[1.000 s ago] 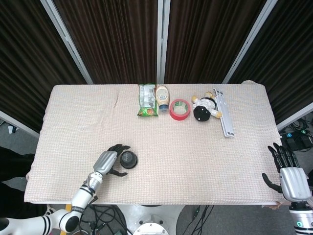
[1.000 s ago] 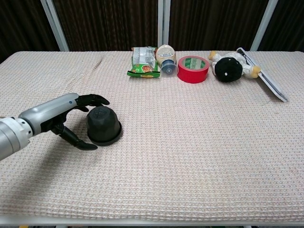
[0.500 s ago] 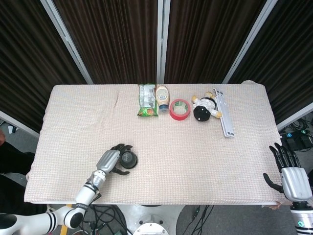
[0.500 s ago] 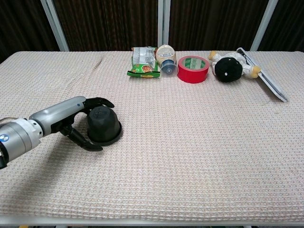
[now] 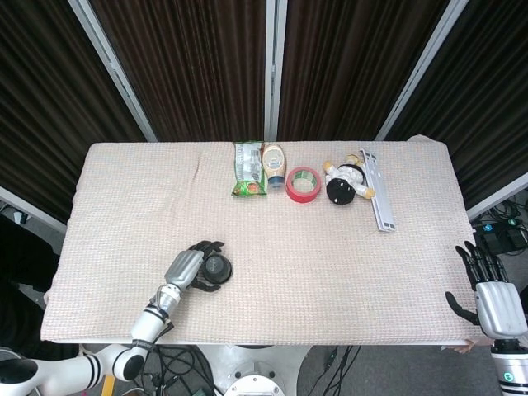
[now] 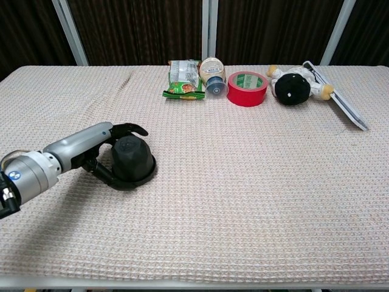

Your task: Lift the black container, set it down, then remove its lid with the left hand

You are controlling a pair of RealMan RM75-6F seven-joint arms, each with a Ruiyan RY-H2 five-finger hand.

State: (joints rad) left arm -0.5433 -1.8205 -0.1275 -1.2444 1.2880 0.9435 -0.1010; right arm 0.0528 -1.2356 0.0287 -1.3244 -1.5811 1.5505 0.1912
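The black container, a small domed pot on a wider lid-like base, stands on the beige cloth near the table's front left. My left hand comes in from the left and wraps it: fingers curl over its far top side and the thumb presses its near lower side. The container still sits on the cloth. My right hand hangs beyond the table's front right corner with fingers spread and nothing in it; the chest view does not show it.
Along the far edge lie a green snack packet, a tipped jar, a red tape roll, a black-and-white plush toy and a white bar.
My left hand has slid right and closed in: its fingers and thumb, earlier apart from the container, now lie against it. The container and right hand have stayed put.
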